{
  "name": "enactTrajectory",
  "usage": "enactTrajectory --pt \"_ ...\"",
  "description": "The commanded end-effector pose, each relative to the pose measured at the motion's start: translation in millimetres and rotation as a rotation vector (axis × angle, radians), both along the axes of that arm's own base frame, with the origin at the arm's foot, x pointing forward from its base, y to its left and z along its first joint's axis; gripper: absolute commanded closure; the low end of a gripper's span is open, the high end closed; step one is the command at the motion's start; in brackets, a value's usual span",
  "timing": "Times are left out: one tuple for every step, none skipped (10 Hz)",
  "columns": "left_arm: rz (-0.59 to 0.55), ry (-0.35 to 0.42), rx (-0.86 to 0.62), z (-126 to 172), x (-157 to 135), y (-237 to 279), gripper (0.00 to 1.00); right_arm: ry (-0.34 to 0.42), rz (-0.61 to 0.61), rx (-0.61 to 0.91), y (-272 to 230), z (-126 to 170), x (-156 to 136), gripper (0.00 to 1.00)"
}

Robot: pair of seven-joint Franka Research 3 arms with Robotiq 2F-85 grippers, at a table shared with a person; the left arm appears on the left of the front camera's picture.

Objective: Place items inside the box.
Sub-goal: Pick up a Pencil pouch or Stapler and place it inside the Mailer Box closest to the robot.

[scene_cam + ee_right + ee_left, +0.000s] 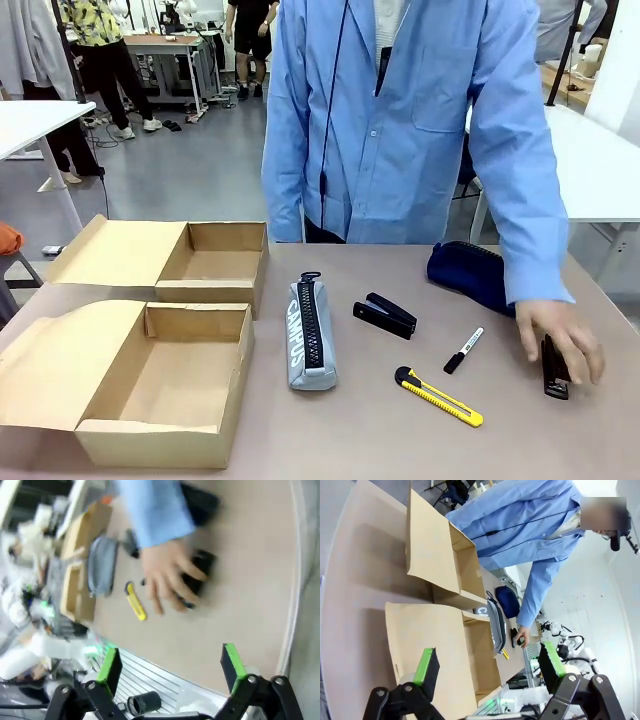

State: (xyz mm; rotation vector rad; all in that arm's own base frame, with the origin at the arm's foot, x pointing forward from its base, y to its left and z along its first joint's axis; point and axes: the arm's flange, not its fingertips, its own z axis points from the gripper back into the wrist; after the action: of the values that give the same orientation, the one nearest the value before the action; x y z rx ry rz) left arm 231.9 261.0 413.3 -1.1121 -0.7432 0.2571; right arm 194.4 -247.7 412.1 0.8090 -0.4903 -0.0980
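Front view: the grey case (311, 335) lies lengthwise in the middle of the counter (360, 445), zip up. Left of the case stand two open cardboard boxes. The near box (150, 442) sits beside the case's end on the robot's side, and the far box (205, 291) sits beside its other end. Just right of the case lies a black stapler (385, 314), and farther right a marker (463, 350). The knife (438, 396) lies right of the case's near end, closer to the robot. The pouch (470, 272) sits well right of the case, toward the person. Farthest right of the case, a person's hand (560, 338) rests on a second stapler (555, 375).

In the left wrist view, the left fingers (427, 664) stand wide apart with nothing between them. They hang over the near box's flap, with the case well beyond them past the box wall.

The right wrist view is blurred. The right fingers (231, 660) are spread wide and grip nothing. The hand on the second stapler lies ahead of them, well apart. The knife lies between that hand and the case, and the case is farther off again.
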Motion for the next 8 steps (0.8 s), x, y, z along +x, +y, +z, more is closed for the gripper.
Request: enactTrajectory --pt "-0.002 -0.034 -0.004 0 1 0 0.0 -0.027 -0.172 0.07 -38 -32 -48 0.0" --pt "-0.002 -0.034 -0.004 0 1 0 0.0 -0.023 -0.275 0.126 -45 -43 -52 0.0" --pt "-0.002 -0.034 -0.004 0 1 0 0.0 0.005 -0.121 0.035 -31 -18 -44 0.0" --pt "-0.002 -0.034 -0.004 0 1 0 0.0 0.005 -0.121 0.035 -31 -18 -44 0.0" --pt "-0.002 -0.034 -0.004 0 1 0 0.0 0.005 -0.121 0.035 -31 -18 -44 0.0" --pt "-0.002 -0.034 -0.004 0 1 0 0.0 0.005 -0.121 0.035 -31 -18 -44 0.0" --pt "-0.002 -0.034 -0.004 0 1 0 0.0 0.005 -0.121 0.035 -31 -18 -44 0.0" --pt "-0.002 -0.034 -0.004 0 1 0 0.0 0.028 -0.126 0.029 -31 -22 -40 0.0"
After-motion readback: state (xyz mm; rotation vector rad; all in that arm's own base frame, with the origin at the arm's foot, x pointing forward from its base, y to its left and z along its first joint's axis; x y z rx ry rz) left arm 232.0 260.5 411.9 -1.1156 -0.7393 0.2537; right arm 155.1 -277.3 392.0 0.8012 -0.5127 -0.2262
